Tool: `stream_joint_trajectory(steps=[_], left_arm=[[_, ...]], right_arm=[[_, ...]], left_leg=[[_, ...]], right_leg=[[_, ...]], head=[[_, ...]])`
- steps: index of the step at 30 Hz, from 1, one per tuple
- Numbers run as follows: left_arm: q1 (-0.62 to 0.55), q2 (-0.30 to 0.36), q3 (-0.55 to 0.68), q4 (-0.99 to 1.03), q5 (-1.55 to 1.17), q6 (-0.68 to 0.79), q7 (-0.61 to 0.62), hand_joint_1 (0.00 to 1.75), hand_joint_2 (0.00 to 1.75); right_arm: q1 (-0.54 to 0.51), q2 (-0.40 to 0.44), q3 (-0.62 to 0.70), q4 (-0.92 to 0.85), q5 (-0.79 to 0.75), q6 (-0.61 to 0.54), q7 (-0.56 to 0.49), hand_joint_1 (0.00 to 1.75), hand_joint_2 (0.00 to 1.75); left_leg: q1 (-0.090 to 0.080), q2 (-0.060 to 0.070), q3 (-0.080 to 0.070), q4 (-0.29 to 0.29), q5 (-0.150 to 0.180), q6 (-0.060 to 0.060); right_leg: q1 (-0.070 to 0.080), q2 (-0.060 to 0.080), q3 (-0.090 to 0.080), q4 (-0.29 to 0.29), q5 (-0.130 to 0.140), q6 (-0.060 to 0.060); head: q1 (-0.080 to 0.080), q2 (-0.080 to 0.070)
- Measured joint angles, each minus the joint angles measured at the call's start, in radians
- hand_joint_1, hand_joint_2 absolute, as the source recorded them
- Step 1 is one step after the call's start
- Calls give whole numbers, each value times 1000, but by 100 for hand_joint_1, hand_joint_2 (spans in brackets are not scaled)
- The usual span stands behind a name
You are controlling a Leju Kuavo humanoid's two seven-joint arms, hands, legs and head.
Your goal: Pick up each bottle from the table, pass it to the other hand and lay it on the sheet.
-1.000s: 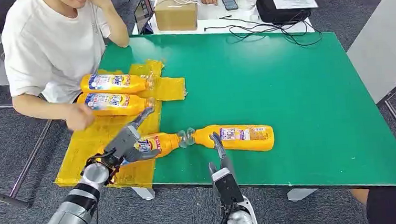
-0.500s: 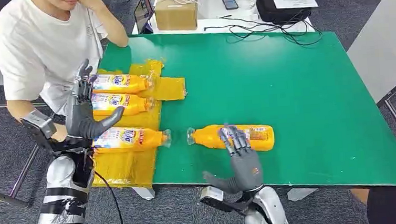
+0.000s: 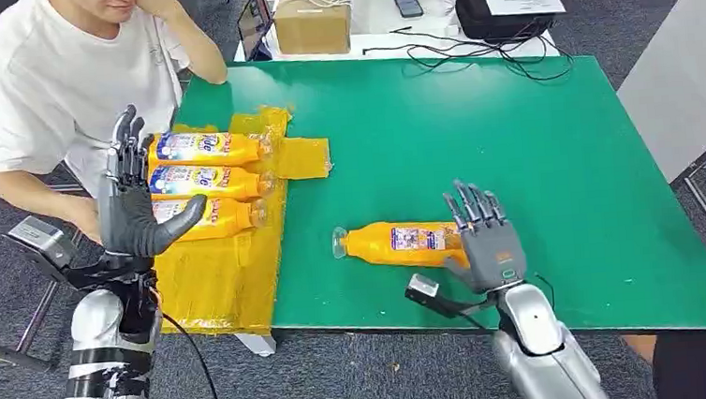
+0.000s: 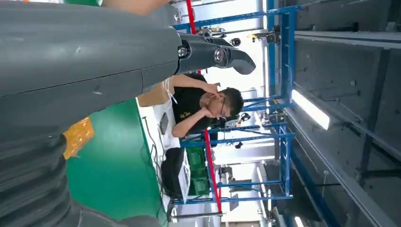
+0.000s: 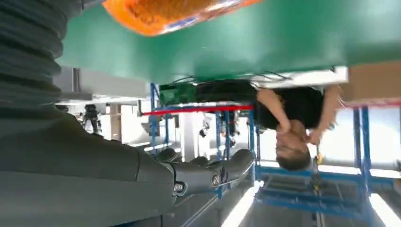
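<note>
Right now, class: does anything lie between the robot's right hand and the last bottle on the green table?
Nothing visible does. The right hand is raised, fingers spread, at the base end of the bottle, which lies alone on the green table. The head view does not settle whether they touch.

Glossy plastic bottle point(image 3: 409, 242); crinkled sheet point(image 3: 214, 275), likely plastic; matt green table point(image 3: 476, 134).

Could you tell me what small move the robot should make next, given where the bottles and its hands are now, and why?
Probably lower the right hand onto the orange plastic bottle lying on the green table and grip it. Three like bottles already lie on the yellow sheet, this one does not, and both the right and the left hand are raised, open and holding nothing.
</note>
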Motion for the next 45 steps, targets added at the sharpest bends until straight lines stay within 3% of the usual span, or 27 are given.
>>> stream_joint_trajectory(steps=[5,10,14,32,33,34,45], left_arm=[[4,-11,-4,1,-42,26,-16,0,175],[-7,-18,-14,10,-61,43,-22,0,175],[-23,-24,-24,23,-66,49,-25,0,175],[-50,-26,-50,71,-73,49,-27,0,175],[-53,-27,-53,74,-73,48,-28,0,175],[-56,-28,-57,79,-74,49,-28,0,175],[-61,-29,-66,97,-90,69,-28,0,175]], right_arm=[[-120,-3,-18,190,-46,30,9,0,175],[-177,29,-29,327,-65,33,8,0,175],[-225,68,-29,415,-64,100,12,0,175],[-296,134,-3,542,-30,185,-5,0,175],[-301,137,1,546,-24,191,-1,10,175],[-306,141,7,550,-21,196,2,150,175],[-358,162,40,585,12,251,142,150,175]], left_leg=[[0,0,0,0,0,0],[1,0,0,0,0,0],[1,0,0,0,0,0],[1,0,0,0,0,0],[1,0,0,0,0,0],[1,0,0,0,0,0],[1,0,-1,0,0,0]], right_leg=[[0,0,0,0,0,0],[1,1,-1,0,0,0],[1,0,-1,0,0,0],[1,0,-1,0,0,0],[1,0,-1,0,0,0],[1,0,-1,0,0,0],[1,0,-1,0,0,0]], head=[[0,0],[-1,0],[-1,0],[0,0],[0,0],[0,0],[0,0]])
